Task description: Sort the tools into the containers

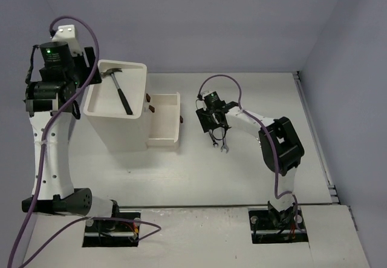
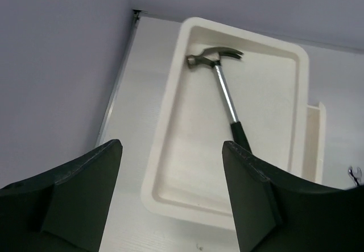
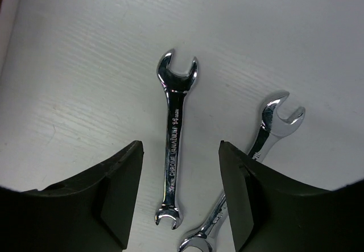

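Gleaming chrome wrenches (image 3: 174,149) on ribbed white table (image 3: 79,64)

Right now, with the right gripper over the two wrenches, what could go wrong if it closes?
1. The right gripper hangs open astride one wrench, but the second wrench lies close beside it, partly hidden behind one finger. Closing may catch or push both.
2. The wrench lies flat on the table, so the fingers might slide over it without gripping.

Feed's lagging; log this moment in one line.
hammer: in top tray | left gripper: open, empty | right gripper: open over wrenches
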Robot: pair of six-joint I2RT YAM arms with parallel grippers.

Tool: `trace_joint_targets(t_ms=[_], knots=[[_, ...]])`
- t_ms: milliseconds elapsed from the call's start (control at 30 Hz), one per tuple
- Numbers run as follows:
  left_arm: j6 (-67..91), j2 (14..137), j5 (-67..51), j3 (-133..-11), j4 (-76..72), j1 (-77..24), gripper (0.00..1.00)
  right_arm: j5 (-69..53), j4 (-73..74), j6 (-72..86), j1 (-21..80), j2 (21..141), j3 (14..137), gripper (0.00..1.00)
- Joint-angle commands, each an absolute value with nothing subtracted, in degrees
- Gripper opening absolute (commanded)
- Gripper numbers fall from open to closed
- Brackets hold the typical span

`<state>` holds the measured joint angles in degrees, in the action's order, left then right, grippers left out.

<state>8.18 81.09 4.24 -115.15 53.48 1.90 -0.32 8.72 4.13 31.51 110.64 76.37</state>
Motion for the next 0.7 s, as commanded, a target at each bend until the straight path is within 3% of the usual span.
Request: trace_joint_targets(t_ms=[0,667], knots=[[8.3,77.9,7.6,-112.5,53.2,-5.0,0.68,0.4,11.7,3.1,31.7,112.3,79.9,0.52],[6.9,73.6,9.3,-109.3,55.5,-10.2,0.68,-6.3,29.3,3.5,30.8,124.7,91.2,0.43]])
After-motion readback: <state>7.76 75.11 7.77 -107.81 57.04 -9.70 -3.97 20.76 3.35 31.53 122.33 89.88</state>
